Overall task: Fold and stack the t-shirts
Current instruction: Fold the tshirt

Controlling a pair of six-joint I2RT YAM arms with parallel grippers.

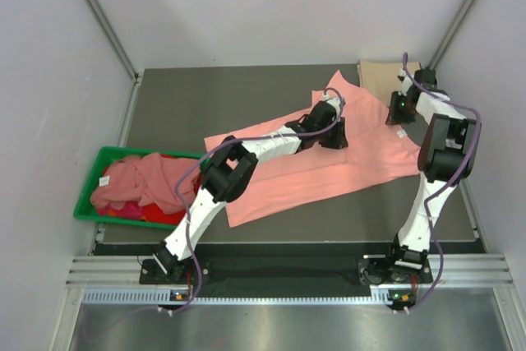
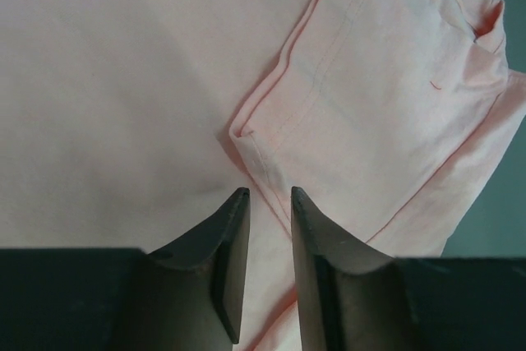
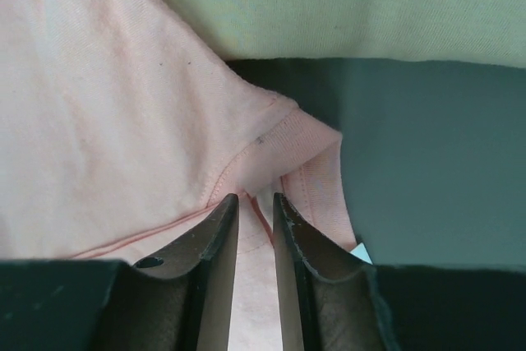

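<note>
green bin (image 1: 85, 196): far left on the table (image 1: 164, 113), with a heap of pink and red t-shirts (image 1: 136, 182) in it
salmon t-shirt (image 1: 312, 178): spread out mid-table
left gripper (image 2: 267, 193): narrow, over a folded hem of the salmon t-shirt
right gripper (image 3: 251, 197): narrow too, at that shirt's right edge
tan t-shirt (image 1: 380, 76): far right corner, just beyond the salmon one

Bare counter (image 1: 205, 96) lies open behind the salmon shirt (image 1: 279, 182). The bin (image 1: 140, 151) blocks the left edge; the tan shirt (image 1: 380, 76) fills the far right corner.
</note>
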